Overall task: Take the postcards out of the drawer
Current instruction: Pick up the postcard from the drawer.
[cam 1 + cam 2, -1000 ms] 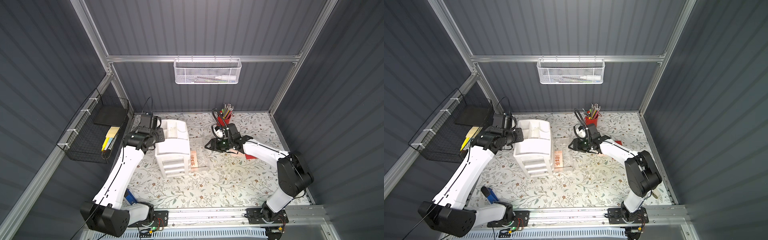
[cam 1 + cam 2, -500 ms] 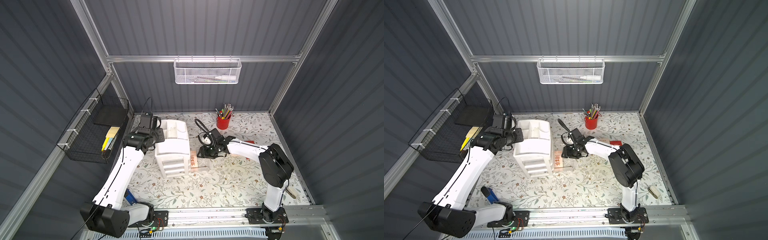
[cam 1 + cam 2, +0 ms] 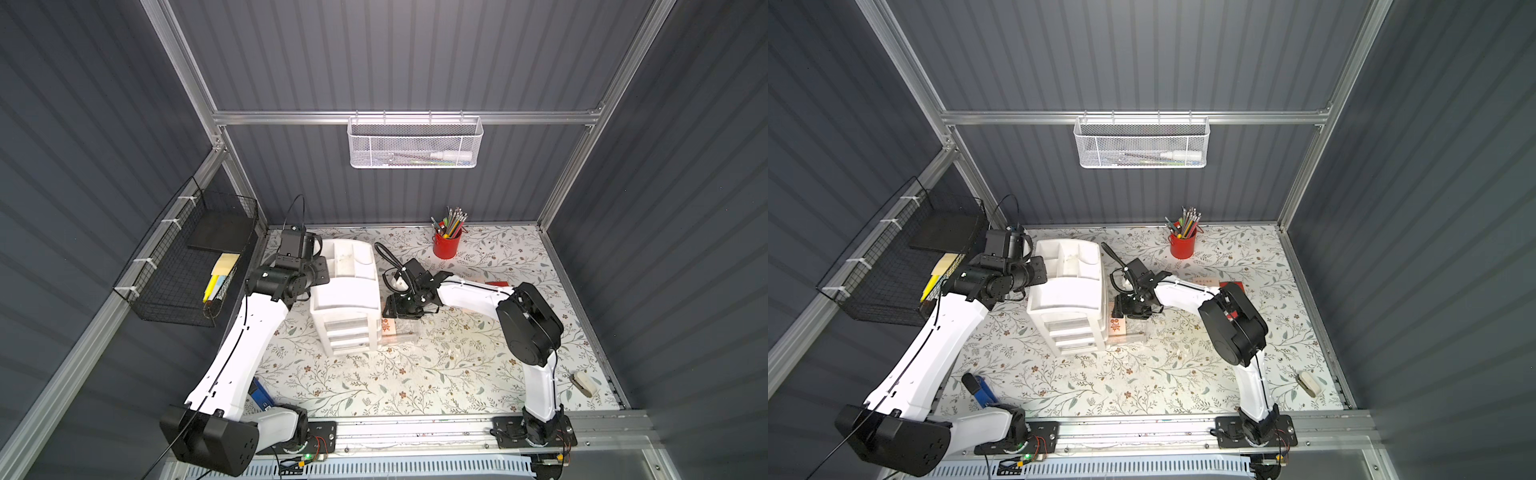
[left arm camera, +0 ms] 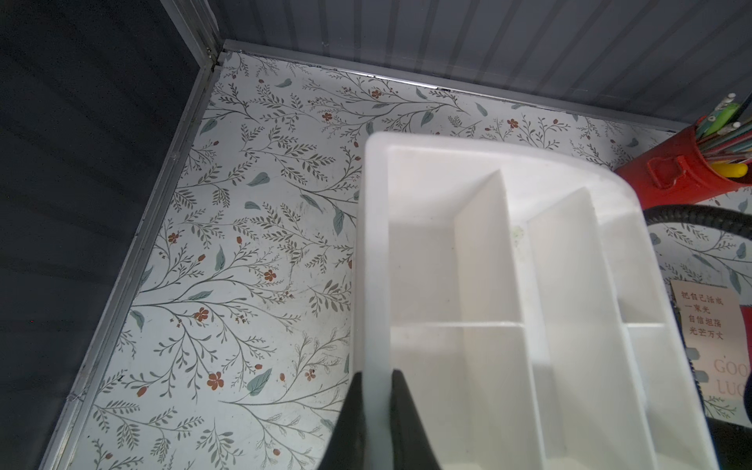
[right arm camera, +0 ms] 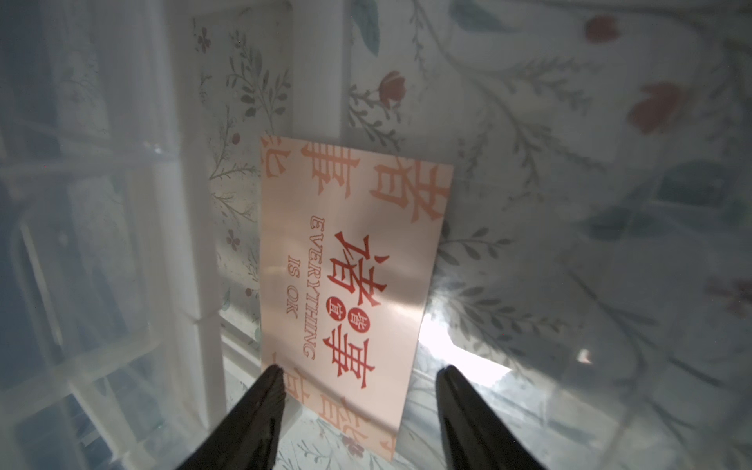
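Looking along the right wrist view, we see the right claw [image 5: 360, 372] with its jaws spread apart and empty, poised over a peach postcard [image 5: 350, 276] that lies inside the pulled-out clear drawer [image 3: 405, 334] of the white organiser [image 3: 347, 291]. Our left claw [image 4: 376, 376] is pinched tight on the organiser's top rim. A second peach postcard [image 3: 1202, 280] and a red postcard [image 3: 1231, 285] lie on the bench [image 3: 1142, 386] behind the right arm.

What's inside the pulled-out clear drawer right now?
One peach postcard with red characters lies in the clear drawer, below the right gripper's open jaws. Anything beneath the card is covered, so I cannot tell whether more are there.
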Robot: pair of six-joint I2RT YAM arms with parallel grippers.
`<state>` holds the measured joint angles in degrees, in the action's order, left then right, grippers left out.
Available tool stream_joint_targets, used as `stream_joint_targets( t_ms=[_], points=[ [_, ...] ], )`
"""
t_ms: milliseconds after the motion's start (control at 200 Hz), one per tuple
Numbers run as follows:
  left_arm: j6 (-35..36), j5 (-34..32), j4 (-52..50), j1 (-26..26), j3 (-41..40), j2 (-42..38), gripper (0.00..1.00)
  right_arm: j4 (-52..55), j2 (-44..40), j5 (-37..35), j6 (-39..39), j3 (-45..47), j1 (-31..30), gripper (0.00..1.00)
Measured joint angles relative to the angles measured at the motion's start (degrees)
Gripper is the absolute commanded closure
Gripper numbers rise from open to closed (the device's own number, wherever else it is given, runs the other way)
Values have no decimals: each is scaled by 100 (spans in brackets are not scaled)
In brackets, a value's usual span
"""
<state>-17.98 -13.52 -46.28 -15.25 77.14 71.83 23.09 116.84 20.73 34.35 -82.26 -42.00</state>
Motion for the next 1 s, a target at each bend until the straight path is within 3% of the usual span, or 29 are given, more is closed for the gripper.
stream_joint_targets(
  t_ms=[615, 1001],
  points=[
    [-2, 20, 4, 0, -15, -9, 100, 570, 579, -358, 11, -741, -59, 36],
    [33, 20, 11, 2, -17, -17, 100, 258, 638, 356, 17, -658, -9, 39]
  ],
)
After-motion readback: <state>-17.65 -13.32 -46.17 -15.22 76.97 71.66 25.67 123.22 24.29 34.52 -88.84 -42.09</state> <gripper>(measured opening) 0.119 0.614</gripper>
